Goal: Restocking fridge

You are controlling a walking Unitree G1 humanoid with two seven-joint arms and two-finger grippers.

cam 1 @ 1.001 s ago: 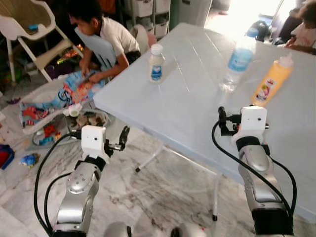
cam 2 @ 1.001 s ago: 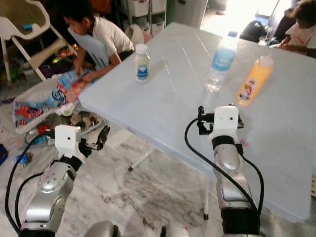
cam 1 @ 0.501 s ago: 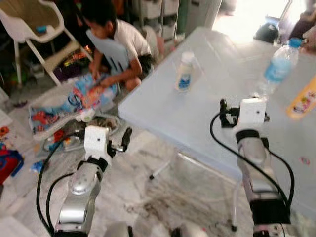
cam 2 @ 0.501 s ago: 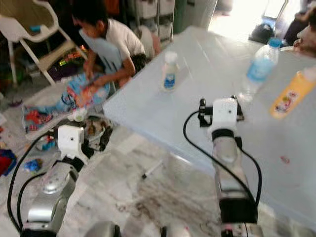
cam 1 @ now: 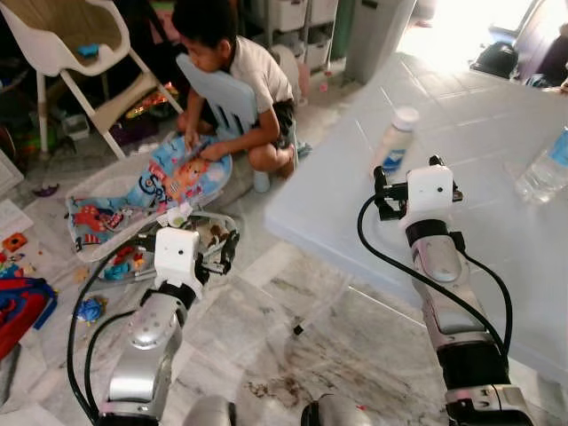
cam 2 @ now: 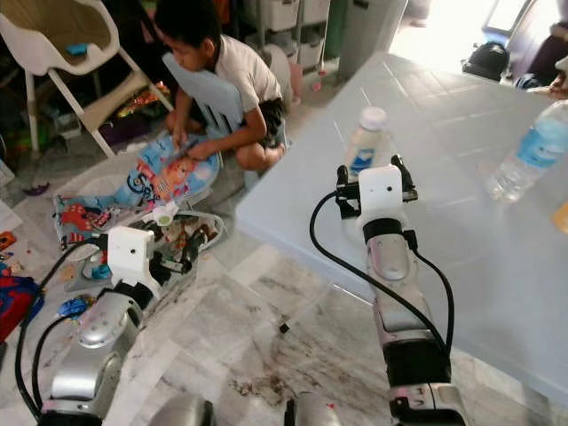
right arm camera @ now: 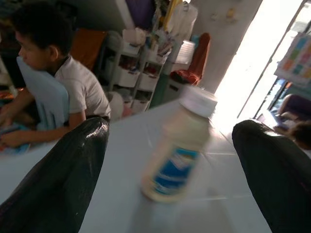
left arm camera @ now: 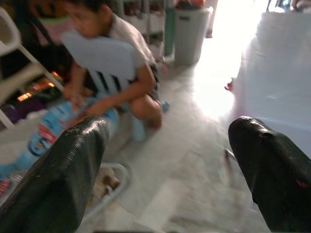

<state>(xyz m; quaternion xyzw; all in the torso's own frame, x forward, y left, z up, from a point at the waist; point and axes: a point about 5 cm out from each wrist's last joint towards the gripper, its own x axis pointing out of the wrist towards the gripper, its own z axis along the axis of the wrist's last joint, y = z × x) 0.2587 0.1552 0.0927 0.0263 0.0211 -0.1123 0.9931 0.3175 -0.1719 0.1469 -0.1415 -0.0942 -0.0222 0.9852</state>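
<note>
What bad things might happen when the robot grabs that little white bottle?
The small bottle stands upright on the table, and the open right gripper is aimed at it; a finger bumping it might tip it over. The water bottle nearby could get knocked too. A person sits on the floor close by, near the left gripper.

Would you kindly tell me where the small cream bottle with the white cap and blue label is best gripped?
Grip the small cream bottle around its straight middle, at the blue label, coming level from the robot's side. It stands upright on the pale blue table, and the right gripper already faces it with fingers spread wider than the body. The cap looks too narrow for a firm hold.
</note>
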